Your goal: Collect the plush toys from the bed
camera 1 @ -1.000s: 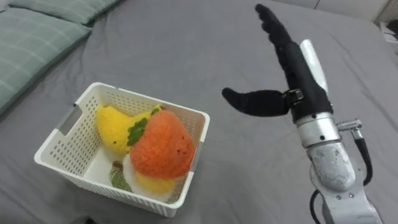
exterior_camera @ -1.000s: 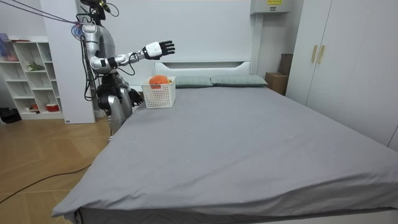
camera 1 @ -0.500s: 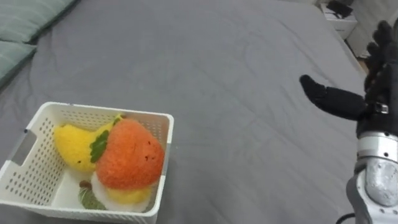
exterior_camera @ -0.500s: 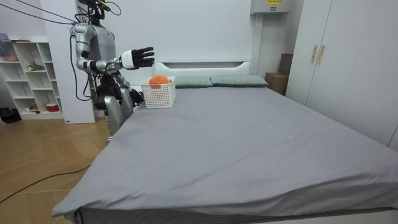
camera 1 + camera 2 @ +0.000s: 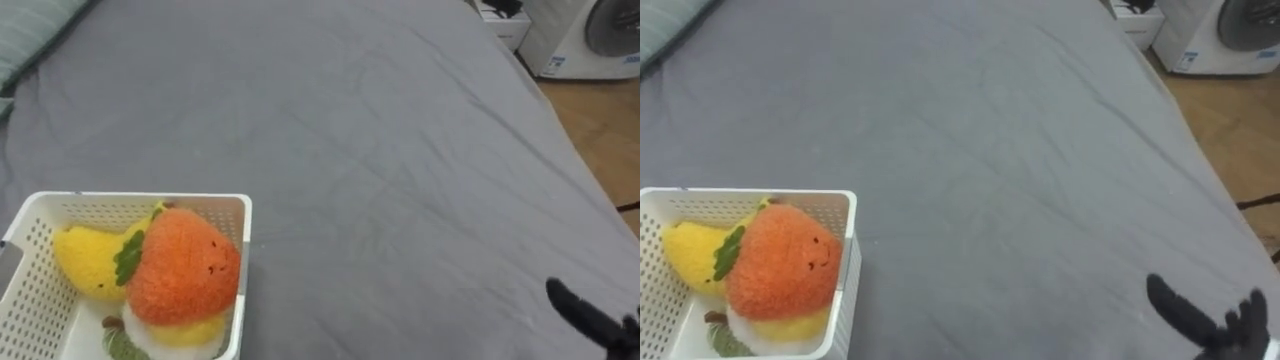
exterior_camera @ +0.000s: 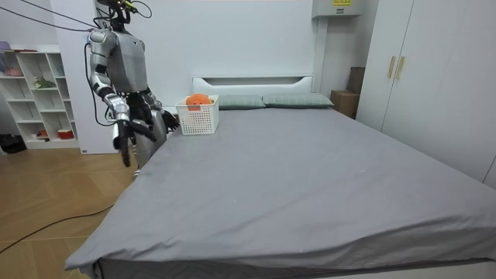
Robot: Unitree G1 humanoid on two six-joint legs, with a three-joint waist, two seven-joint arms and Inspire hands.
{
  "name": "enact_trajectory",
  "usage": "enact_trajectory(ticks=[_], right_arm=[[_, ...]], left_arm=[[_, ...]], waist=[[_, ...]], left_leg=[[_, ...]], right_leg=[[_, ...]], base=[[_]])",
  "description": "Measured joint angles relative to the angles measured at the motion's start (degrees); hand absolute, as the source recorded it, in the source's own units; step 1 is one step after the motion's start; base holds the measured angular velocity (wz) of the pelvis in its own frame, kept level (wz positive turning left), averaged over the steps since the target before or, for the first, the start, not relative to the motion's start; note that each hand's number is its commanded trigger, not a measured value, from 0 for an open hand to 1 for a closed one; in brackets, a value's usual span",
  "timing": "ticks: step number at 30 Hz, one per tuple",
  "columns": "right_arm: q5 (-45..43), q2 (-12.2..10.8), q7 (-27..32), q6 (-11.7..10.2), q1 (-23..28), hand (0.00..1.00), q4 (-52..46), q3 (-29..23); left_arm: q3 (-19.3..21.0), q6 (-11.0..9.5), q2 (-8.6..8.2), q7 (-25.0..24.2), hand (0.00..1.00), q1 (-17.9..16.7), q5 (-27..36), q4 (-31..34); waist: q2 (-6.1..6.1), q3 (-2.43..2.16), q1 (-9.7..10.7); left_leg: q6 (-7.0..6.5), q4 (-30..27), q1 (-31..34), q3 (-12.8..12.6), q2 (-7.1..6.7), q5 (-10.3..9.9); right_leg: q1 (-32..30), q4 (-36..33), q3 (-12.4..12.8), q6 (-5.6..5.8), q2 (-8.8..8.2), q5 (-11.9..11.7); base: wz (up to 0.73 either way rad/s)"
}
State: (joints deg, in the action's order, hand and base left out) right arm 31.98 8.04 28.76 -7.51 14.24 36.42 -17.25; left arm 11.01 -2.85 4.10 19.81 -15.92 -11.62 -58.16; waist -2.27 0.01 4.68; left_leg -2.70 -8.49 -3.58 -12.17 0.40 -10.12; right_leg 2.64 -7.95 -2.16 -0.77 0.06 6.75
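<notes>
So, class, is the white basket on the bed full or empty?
Fairly full: an orange plush toy rises above the rim of the basket, with a yellow toy beside it.

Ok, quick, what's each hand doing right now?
Left hand: down beside the white basket in the room view, open.
Right hand: open, holding nothing.

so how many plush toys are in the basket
3, all in the white basket: an orange plush on top, a yellow plush with a green leaf to its left, a yellow-and-white plush under the orange one. More may be hidden beneath.
</notes>
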Motion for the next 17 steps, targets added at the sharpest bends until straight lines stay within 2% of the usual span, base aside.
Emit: enact_trajectory(ticks=[2,4,9,11,14,15,17], right_arm=[[-0.2,0.0,0.9,-0.2,0.4,0.0,6.9,-0.8],[-0.1,-0.1,1.8,0.0,0.7,0.0,13.6,-2.5],[4.1,-0.1,1.5,0.1,0.9,0.0,23.3,-2.6],[5.5,-0.1,-1.8,1.0,1.4,0.0,27.4,-2.8],[5.3,-0.1,-10.0,4.3,1.7,0.0,33.4,-2.2],[3.5,-0.1,-13.0,5.6,1.4,0.0,35.3,-0.5],[-2.1,-0.1,-16.8,7.2,0.2,0.0,38.0,4.0]], left_arm=[[0.2,-0.2,0.28,0.0,0.0,-0.2,0.8,-0.6],[0.2,-0.7,0.58,0.0,0.0,-0.8,0.8,-1.1],[0.3,-0.9,1.12,-0.6,0.0,-1.2,0.8,-1.1],[2.3,-0.8,0.96,-1.9,0.0,-1.4,0.6,-1.1],[4.6,-0.4,0.82,-3.2,0.0,-1.4,-2.7,-0.9],[4.6,0.4,0.91,-3.3,0.0,-1.4,-3.3,-0.5],[4.6,1.9,0.98,-3.3,0.0,-1.2,-4.2,-0.6]], waist=[[0.11,-0.33,0.3],[0.23,-0.35,0.2],[0.14,-0.38,0.1],[0.12,-0.37,0.2],[-0.03,-0.42,-0.3],[-0.1,-0.49,-0.7],[0.13,-0.35,-1.2]], left_leg=[[0.06,0.2,-0.4,0.3,-0.07,-0.1],[0.15,0.9,-1.1,0.3,-0.14,-0.1],[0.21,0.8,-1.1,0.9,-0.27,-0.3],[0.23,0.7,-1.2,1.6,-0.4,-0.3],[0.29,0.7,-1.6,3.1,-0.69,-0.4],[0.33,0.7,-1.8,3.0,-0.7,-0.4],[0.39,0.7,-1.9,2.9,-0.68,-0.5]], right_leg=[[0.5,0.2,-0.1,0.0,0.0,0.2],[0.5,0.0,0.2,0.02,0.02,0.9],[0.5,-0.5,-0.2,0.07,-0.11,1.6],[0.8,-0.7,-1.2,0.04,-0.31,1.8],[1.5,-0.8,-2.8,-0.02,-0.97,2.4],[1.4,-0.9,-2.6,-0.05,-0.96,2.6],[1.4,-0.8,-2.5,-0.07,-0.82,2.6]], base=[[0.06],[0.0],[0.05],[0.22],[0.22],[0.0],[-0.05]])
